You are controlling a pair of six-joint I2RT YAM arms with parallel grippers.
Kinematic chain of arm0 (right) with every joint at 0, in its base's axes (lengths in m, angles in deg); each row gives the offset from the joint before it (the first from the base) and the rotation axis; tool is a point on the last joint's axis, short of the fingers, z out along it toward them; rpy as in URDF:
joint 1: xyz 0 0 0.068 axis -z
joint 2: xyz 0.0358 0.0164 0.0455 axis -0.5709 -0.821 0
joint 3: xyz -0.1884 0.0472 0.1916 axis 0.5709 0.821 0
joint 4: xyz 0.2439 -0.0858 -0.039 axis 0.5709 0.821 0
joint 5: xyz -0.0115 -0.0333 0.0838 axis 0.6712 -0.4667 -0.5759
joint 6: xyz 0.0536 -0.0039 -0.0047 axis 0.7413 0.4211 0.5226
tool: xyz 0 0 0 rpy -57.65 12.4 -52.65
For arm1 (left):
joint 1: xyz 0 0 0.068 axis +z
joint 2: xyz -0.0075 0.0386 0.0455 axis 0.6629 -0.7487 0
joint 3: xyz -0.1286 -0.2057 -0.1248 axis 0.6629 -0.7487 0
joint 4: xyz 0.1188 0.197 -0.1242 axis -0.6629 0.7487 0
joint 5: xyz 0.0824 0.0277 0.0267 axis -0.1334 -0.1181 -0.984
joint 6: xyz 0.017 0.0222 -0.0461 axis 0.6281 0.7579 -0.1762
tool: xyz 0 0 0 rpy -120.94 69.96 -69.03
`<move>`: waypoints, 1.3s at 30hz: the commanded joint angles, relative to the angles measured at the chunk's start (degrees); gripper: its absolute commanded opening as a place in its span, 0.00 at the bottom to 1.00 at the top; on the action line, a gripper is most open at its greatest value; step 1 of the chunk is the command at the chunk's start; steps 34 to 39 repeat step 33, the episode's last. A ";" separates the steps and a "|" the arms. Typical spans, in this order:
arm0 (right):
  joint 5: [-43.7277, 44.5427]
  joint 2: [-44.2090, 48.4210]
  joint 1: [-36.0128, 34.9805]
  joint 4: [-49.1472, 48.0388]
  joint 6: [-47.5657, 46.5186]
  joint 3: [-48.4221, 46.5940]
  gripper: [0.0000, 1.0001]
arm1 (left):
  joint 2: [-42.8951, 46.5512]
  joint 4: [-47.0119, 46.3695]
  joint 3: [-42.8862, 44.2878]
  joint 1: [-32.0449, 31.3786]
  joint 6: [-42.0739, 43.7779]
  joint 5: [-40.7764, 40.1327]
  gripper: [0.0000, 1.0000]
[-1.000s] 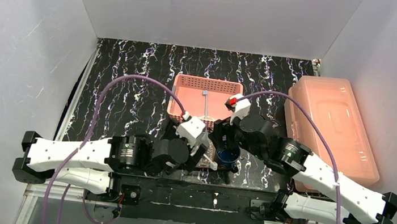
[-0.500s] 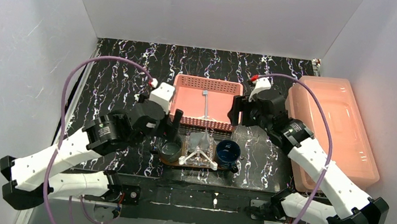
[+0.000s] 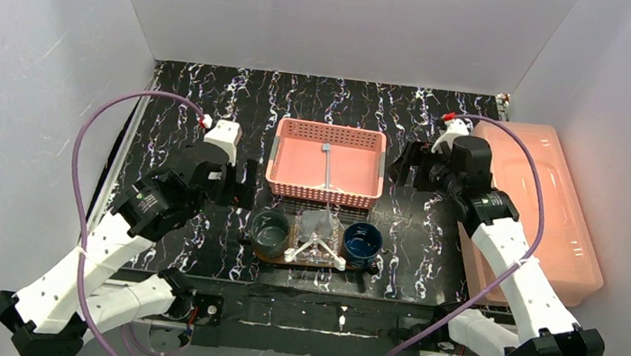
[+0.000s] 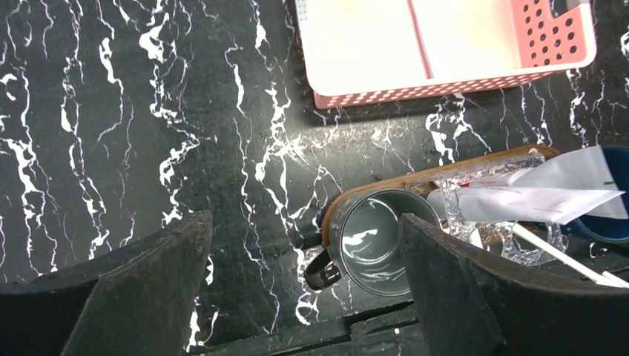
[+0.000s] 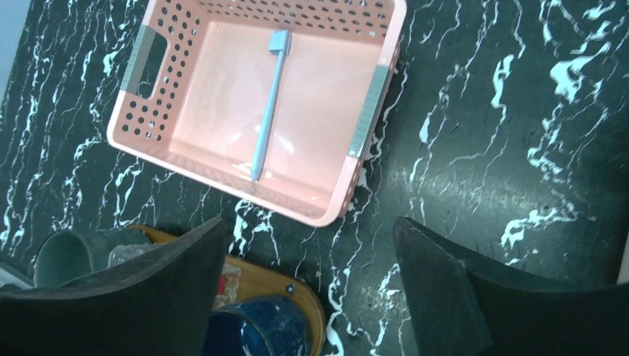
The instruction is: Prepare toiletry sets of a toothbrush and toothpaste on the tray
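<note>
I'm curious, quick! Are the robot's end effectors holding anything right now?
Left end effector: open, holding nothing.
Right end effector: open, holding nothing.

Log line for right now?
left fingers: open, empty | right fingers: open, empty | dark brown oval wooden tray: grey mug, blue mug, clear packets | pink perforated basket: light blue toothbrush

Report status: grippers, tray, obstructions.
Open and empty: left gripper, right gripper. On tray: grey mug, blue mug, wrapped packets. One toothbrush in pink basket, unobstructed.
</note>
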State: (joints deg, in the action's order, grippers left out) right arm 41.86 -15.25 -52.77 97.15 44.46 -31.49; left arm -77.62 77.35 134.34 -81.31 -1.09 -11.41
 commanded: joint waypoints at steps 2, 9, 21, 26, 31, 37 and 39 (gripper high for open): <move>-0.63 6.28 0.10 -2.61 1.04 2.25 0.97 | 2.68 1.32 -3.15 0.82 -0.51 1.75 0.97; 3.21 10.22 0.11 0.90 0.68 2.90 0.98 | 4.74 0.91 -6.16 0.79 -1.08 2.11 0.98; 2.28 11.97 0.11 1.27 0.35 3.24 0.98 | 14.34 -5.28 -11.79 0.82 -0.33 3.38 0.98; 1.78 11.90 0.11 0.65 0.45 3.94 0.98 | 15.87 -6.01 -12.66 0.80 0.25 3.33 0.98; 1.63 11.83 0.11 0.64 0.45 3.96 0.98 | 16.84 -5.94 -12.98 0.85 0.49 1.18 0.98; 1.43 11.89 0.11 0.64 0.42 3.96 0.98 | 17.03 -5.81 -12.83 0.77 0.62 1.16 0.98; 1.43 11.89 0.11 0.64 0.42 3.96 0.98 | 17.03 -5.81 -12.83 0.77 0.62 1.16 0.98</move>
